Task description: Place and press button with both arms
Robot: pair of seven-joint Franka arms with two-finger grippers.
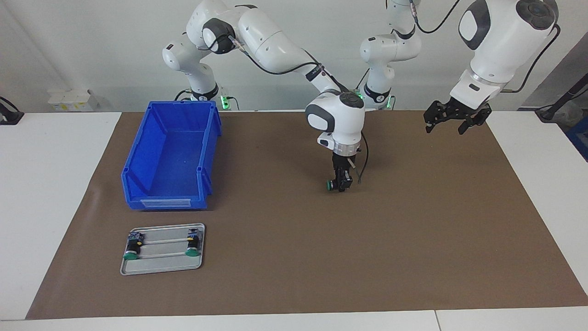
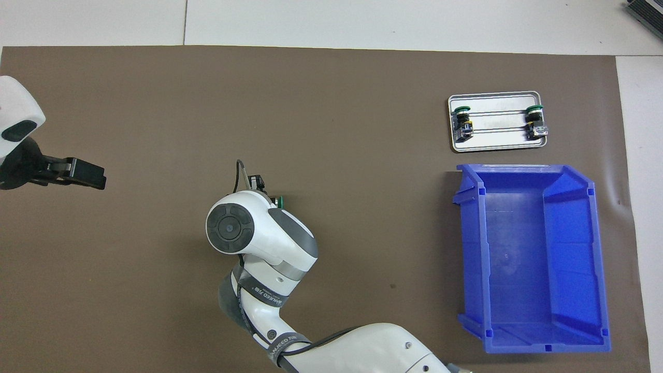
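Note:
My right gripper [image 1: 341, 183] is shut on a button [image 1: 330, 185] and holds it low over the middle of the brown mat, its green cap turned toward the right arm's end. I cannot tell whether the button touches the mat. In the overhead view the wrist hides most of the right gripper [image 2: 259, 185], and only the green edge of the button [image 2: 280, 200] shows. My left gripper [image 1: 454, 123] hangs open and empty in the air over the mat's edge at the left arm's end, and it also shows in the overhead view [image 2: 85, 173].
A silver tray [image 1: 161, 266] lies on the mat at the right arm's end, with two more green-capped buttons [image 1: 132, 249] [image 1: 192, 246] on it. A blue bin [image 1: 171, 156] stands empty beside the tray, nearer to the robots. The mat [image 1: 413, 230] covers the table.

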